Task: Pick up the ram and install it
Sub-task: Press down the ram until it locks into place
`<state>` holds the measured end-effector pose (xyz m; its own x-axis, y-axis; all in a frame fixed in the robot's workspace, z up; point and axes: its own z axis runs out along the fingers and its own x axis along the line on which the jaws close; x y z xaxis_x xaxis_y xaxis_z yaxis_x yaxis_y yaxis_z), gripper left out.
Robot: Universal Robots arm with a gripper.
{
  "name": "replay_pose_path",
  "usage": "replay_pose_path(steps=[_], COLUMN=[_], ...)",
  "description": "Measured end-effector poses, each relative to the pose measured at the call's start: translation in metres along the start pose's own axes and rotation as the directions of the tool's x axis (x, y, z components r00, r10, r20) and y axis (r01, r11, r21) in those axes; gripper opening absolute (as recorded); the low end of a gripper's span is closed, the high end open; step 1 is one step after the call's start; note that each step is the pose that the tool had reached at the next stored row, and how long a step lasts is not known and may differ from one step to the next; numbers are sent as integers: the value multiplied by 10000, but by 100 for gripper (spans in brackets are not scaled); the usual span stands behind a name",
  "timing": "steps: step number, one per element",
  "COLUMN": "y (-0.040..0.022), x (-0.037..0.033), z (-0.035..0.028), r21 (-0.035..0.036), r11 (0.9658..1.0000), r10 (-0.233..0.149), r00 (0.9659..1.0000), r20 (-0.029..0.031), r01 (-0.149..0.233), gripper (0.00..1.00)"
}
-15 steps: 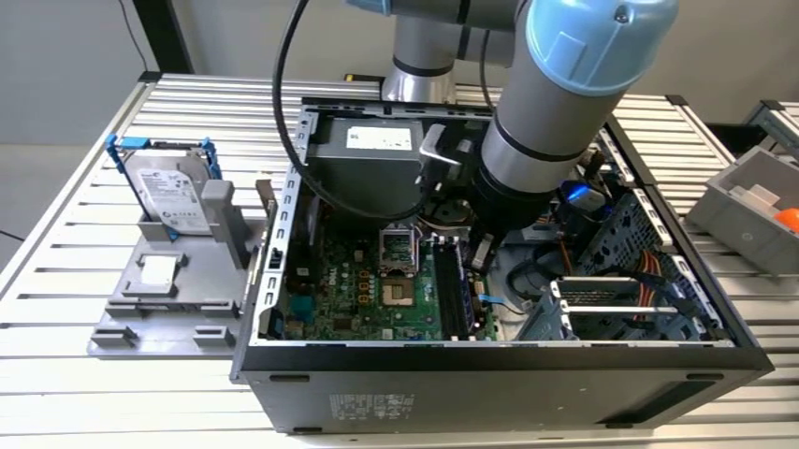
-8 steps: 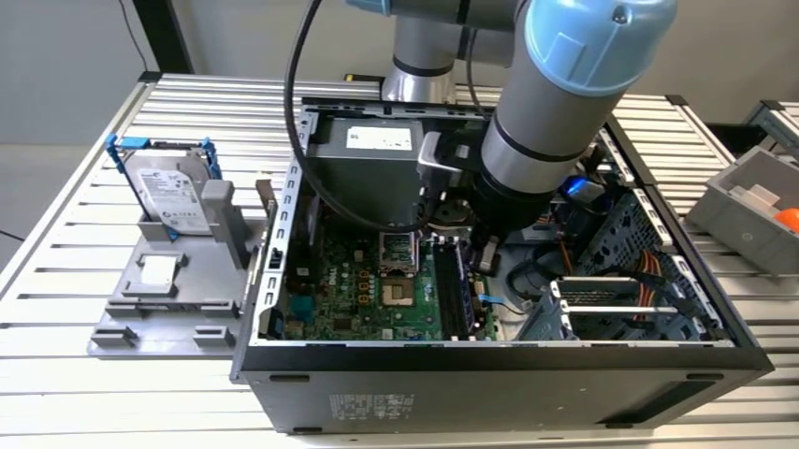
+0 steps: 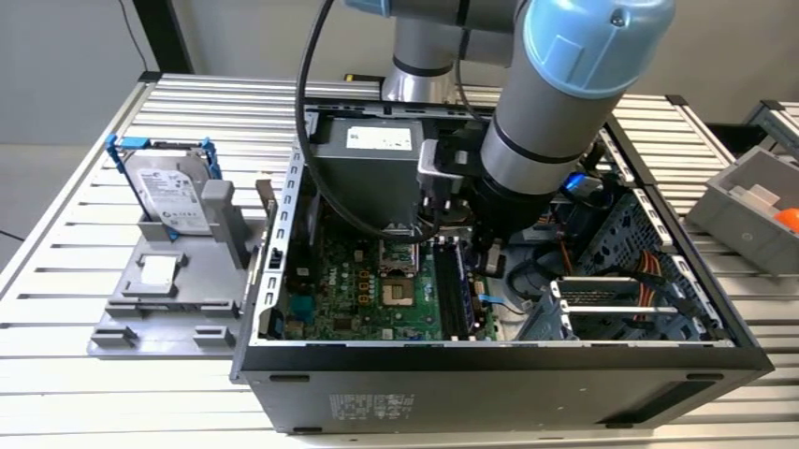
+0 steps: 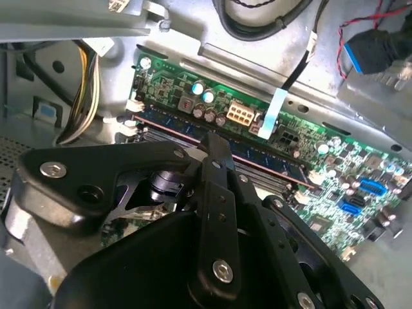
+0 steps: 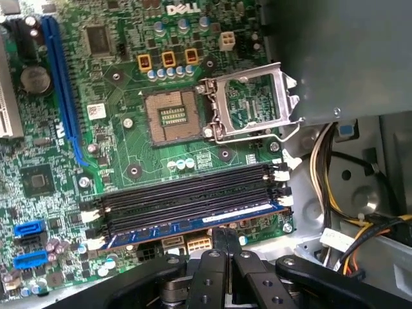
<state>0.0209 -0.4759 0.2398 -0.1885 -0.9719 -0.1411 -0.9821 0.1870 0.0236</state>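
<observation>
Gripper (image 5: 222,241) position: low centre of the first wrist view, fingers together, tips directly above the ram (image 5: 193,225), which sits in the memory slot nearest me. I judge the fingers are closed so that they can press on the stick's top edge rather than grip it; actual contact cannot be confirmed.

Largest to smallest:

1. Computer case (image 3: 500,374): lies open on the slatted surface (image 3: 75,412) across the centre and right of the exterior view, giving my arm (image 3: 549,122) top access. The arm enters from the upper centre of the frame.
2. Motherboard (image 5: 129,148): covers the left and centre of the first wrist view, with the open processor socket (image 5: 174,119) above the slots.
3. Hard drive (image 3: 168,192): stands in a blue frame at the left of the exterior view, outside the case and well apart from the work.
4. Memory slots (image 5: 187,193): four parallel black slots; three appear empty.
5. Ram: blue, lying along its slot between the white latches. Whether it is fully seated cannot be determined.
</observation>
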Motion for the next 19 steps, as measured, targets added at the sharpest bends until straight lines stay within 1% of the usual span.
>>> replay_pose_path(steps=[4,8,13,16,19], y=[6,7,14,18,21], x=[19,51,58,64,67], z=[8,26,42,80,95], r21=[-16,-56,-61,-67,-78], r11=[9994,9980,9977,9974,9969], r10=[-348,-628,-670,-711,-783], r00=[9994,9980,9978,9975,9969], r20=[-1,-3,-8,-8,-13], r01=[348,628,670,711,783], gripper=[0,0,0,0,0])
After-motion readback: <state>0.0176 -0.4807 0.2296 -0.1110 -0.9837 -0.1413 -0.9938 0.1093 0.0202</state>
